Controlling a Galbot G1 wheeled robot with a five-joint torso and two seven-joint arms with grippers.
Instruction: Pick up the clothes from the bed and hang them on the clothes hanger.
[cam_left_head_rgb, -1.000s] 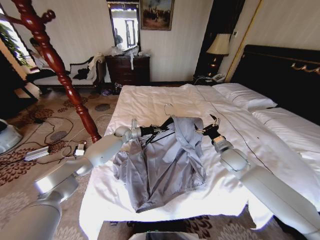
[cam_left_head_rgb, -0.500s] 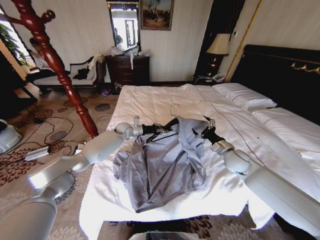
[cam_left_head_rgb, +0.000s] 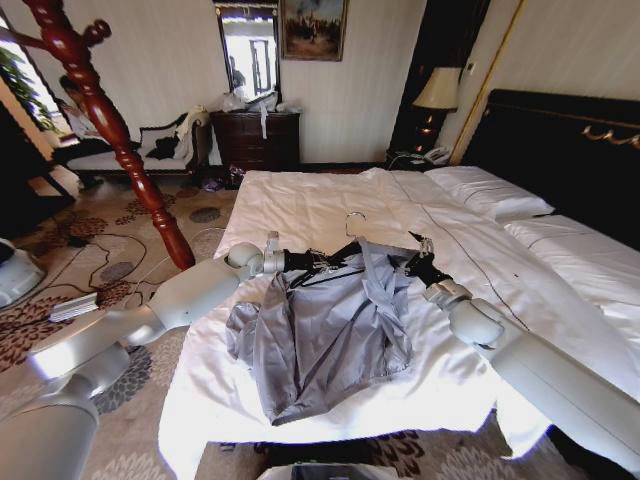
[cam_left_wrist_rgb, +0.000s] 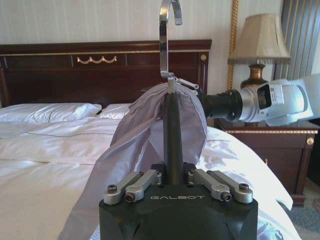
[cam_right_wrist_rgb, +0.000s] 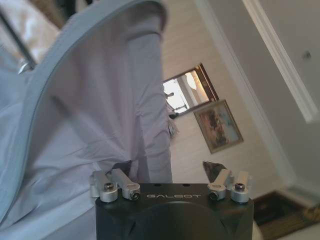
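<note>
My left end effector (cam_left_head_rgb: 322, 262) is clamped on the clothes hanger (cam_left_head_rgb: 345, 250); right end effector (cam_left_head_rgb: 412, 266) at 3 o'clock has fingers spread w/ the clothes (cam_left_head_rgb: 320, 335) draped between, over the bed (cam_left_head_rgb: 300, 205).

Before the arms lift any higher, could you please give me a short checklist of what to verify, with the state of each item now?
1. Left gripper shut on the clothes hanger: ok; the left wrist view shows the black arm clamped between its fingers.
2. Hook free and upright: ok.
3. Jacket draped over the hanger: partly; fabric covers the far shoulder, the near arm is bare. Not ok.
4. Right gripper holding the jacket: cannot tell; the fabric sits by one finger, and the fingers look spread.
5. Jacket off the bed: not ok; most of it lies on the sheet.
6. Coat stand apart from both arms: ok.
</note>
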